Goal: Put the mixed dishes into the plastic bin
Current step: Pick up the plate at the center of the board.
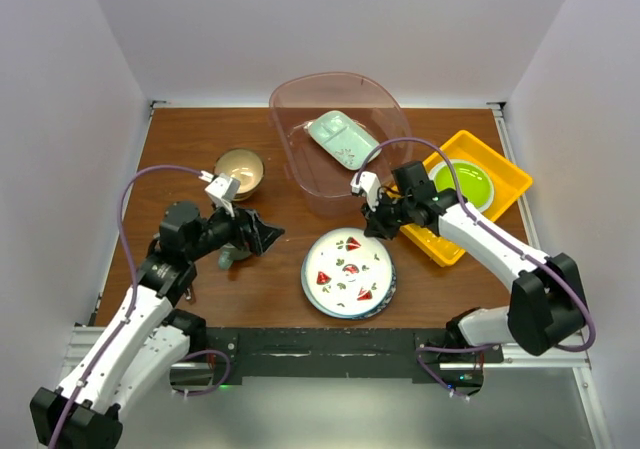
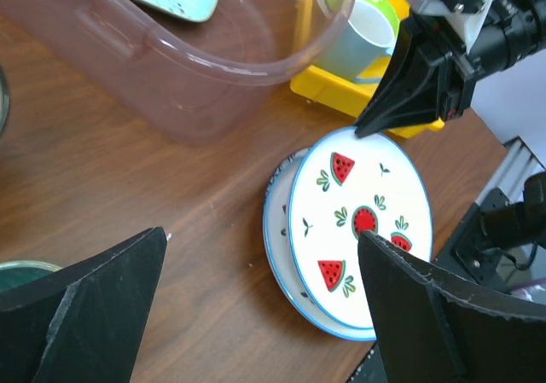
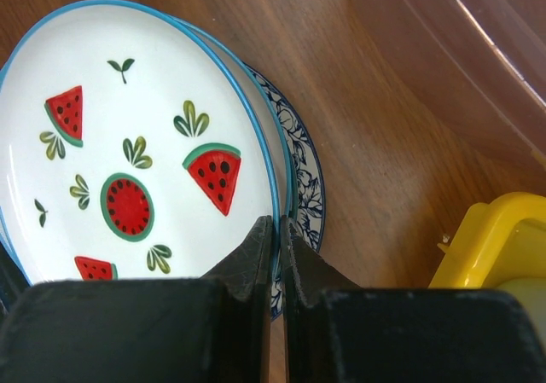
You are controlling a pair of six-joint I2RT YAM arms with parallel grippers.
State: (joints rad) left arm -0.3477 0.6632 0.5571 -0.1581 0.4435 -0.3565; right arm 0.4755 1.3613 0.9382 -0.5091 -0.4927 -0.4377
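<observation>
Bin (image 1: 295,154) upper centre holds mint tray (image 1: 342,139); yellow tray (image 1: 508,172) holds green plate (image 1: 470,181); right gripper (image 1: 377,231) pinches watermelon plate (image 1: 345,269) rim, left gripper (image 1: 272,234) spread

We see two robot arms, white shells with black joints: left arm (image 1: 130,324) at lower left, right arm (image 1: 482,237) at lower right. A purple cable (image 1: 124,209) loops along each. Left gripper (image 1: 262,238) and right gripper (image 1: 379,229) are matte black wedges.

A brown wood-grain table (image 1: 200,149) fills the middle. Plain white panels close it in: a back wall (image 1: 330,29) at 12 o'clock, a side wall (image 1: 60,119) at 9 o'clock and a second side wall (image 1: 590,89) at 3 o'clock. At 6 o'clock a black strip (image 1: 320,341) edges the table, with a pale grey surface (image 1: 330,409) below it. The light is soft and even.
</observation>
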